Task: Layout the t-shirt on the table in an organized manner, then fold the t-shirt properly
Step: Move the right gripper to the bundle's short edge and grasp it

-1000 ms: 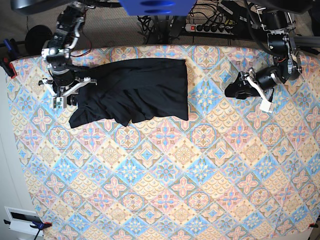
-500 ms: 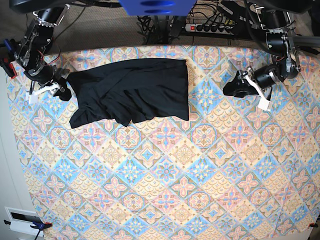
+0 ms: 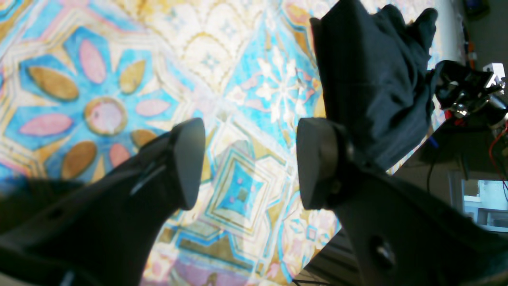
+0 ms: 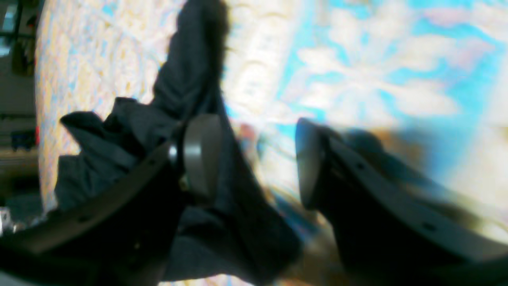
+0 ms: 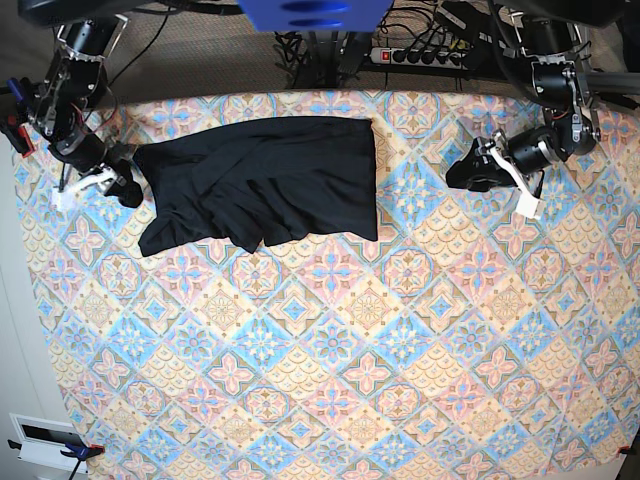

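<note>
1. Now I see the t-shirt [image 5: 262,180] lying as a wrinkled black rectangle on the near half of the table [image 5: 330,380], toward my right arm's side.
2. My right hand [image 5: 118,186] sits just beside the shirt's end; in the right wrist view its jaws stand wide with nothing between them, shirt fabric bunched behind one finger [image 4: 200,153].
3. My left hand [image 5: 470,172] hovers over bare patterned cloth, well apart from the shirt, jaws wide and holding nothing.
</note>
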You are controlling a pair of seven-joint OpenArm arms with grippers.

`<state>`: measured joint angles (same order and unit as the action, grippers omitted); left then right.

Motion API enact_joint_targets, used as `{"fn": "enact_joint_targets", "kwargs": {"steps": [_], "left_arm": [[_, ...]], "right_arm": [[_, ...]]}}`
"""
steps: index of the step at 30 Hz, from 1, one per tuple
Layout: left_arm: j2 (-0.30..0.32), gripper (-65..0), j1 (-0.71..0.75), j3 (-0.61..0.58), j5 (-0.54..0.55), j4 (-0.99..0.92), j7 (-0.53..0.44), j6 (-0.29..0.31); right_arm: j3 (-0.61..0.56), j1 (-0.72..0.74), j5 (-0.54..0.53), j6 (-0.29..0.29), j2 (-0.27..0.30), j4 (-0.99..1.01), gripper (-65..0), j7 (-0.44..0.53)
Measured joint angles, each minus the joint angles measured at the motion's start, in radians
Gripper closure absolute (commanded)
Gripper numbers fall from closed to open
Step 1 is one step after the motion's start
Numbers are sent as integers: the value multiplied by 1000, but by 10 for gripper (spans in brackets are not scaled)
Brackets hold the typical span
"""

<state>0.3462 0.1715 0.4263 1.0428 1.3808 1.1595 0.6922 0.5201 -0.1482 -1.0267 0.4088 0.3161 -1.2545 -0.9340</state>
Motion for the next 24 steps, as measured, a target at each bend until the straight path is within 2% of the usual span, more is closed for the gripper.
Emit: {"fn": "enact_joint_targets", "kwargs": {"steps": [12,17,24], "left_arm": [[0,-338,0,0,0,0,0,0],[0,-338,0,0,0,0,0,0],[0,-338,0,0,0,0,0,0]], "right_arm": [[-116,-1,-15,4,5,-14,-297,28],[-175,-3,-15,115,2,-13,-278,23],[-195,-2,-25,116,-6,-13,-251,22]]}}
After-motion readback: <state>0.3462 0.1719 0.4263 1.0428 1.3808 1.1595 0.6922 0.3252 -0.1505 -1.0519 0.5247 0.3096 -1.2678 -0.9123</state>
